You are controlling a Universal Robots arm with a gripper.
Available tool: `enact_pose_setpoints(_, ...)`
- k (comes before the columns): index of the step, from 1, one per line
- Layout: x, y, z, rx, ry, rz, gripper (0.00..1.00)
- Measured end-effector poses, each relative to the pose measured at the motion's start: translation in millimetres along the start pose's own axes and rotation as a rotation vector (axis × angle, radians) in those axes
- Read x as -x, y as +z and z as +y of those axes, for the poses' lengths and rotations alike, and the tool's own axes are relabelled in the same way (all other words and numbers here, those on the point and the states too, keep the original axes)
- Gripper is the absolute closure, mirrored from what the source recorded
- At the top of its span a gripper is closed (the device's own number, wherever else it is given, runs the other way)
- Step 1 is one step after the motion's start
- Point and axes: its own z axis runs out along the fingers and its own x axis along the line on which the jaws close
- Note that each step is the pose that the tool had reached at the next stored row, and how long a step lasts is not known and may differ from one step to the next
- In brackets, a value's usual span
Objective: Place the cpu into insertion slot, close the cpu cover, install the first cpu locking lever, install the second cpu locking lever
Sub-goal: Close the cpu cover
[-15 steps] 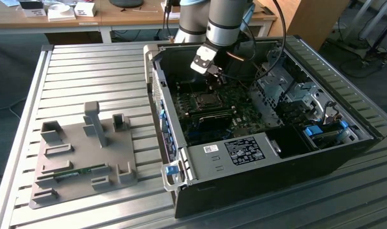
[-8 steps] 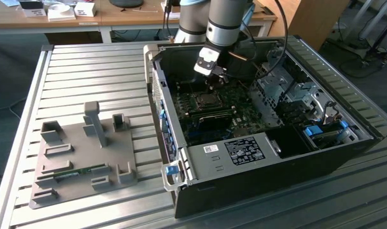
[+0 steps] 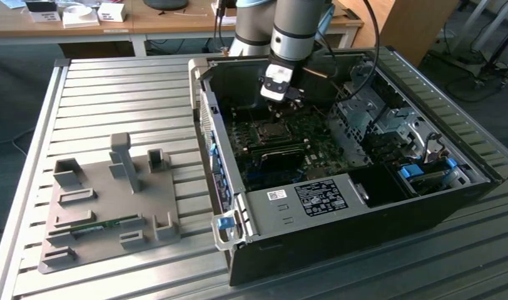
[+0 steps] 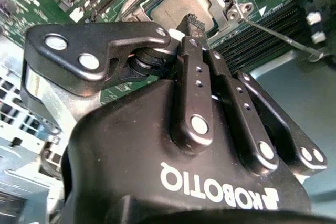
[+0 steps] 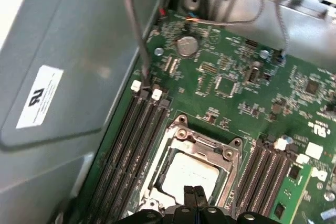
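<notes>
The fingers [image 5: 188,196] are pressed together, empty, right over the cpu [image 5: 185,172], which looks thin, light and easily hurt, best held by its edges.

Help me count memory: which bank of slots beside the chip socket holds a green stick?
The bank away from the grey case wall: a green stick stands in its outer slot. The wall-side bank looks bare.

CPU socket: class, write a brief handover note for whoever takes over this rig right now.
The gripper is shut, empty as far as shows, its tips just above the cpu.
The cpu lies in the insertion slot; the cpu cover looks closed down over it.
Left: a thin locking lever sticks out from the socket, seemingly unlatched.
</notes>
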Motion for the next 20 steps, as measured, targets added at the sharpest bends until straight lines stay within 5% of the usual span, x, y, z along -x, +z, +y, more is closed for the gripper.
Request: enact_pose_setpoints(20,0.0,0.6,0.0,-0.0034,-0.364,0.0123,0.89)
